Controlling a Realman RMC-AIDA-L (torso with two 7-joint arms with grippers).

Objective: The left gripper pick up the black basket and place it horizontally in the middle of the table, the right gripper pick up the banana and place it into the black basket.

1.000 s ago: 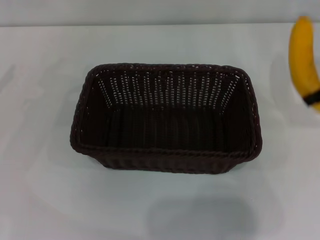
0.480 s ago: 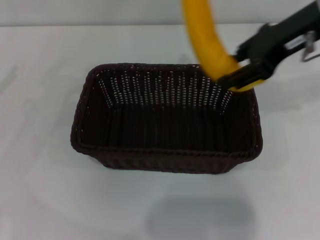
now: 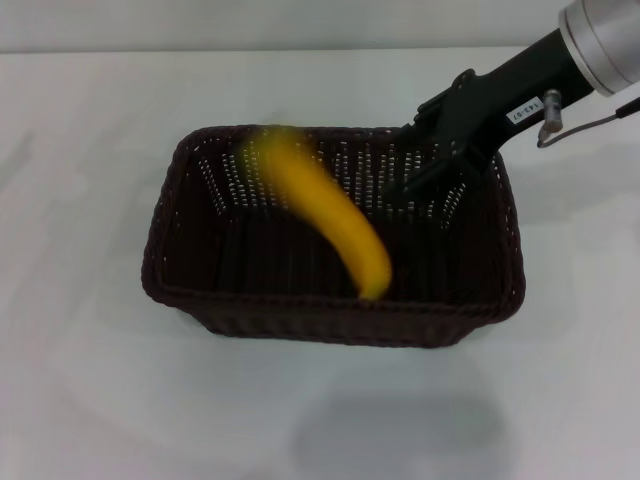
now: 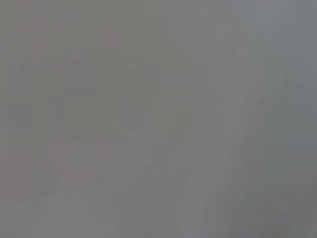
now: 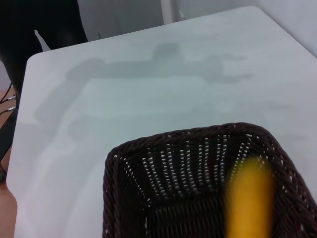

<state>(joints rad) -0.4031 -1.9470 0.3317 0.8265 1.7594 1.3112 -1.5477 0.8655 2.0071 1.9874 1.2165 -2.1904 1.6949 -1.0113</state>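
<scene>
A small white label is unreadable.

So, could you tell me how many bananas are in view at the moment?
1. The banana is inside the black basket, lying diagonally and blurred, apart from the right gripper over the basket's far right rim. No others are visible.

A large, dark brown-black woven wicker basket is sitting on the plain white counter. A curved yellow banana, blurred, is lying diagonally inside it, apart from the right tool, which is hanging over the basket's far right corner with its fingers parted.
</scene>
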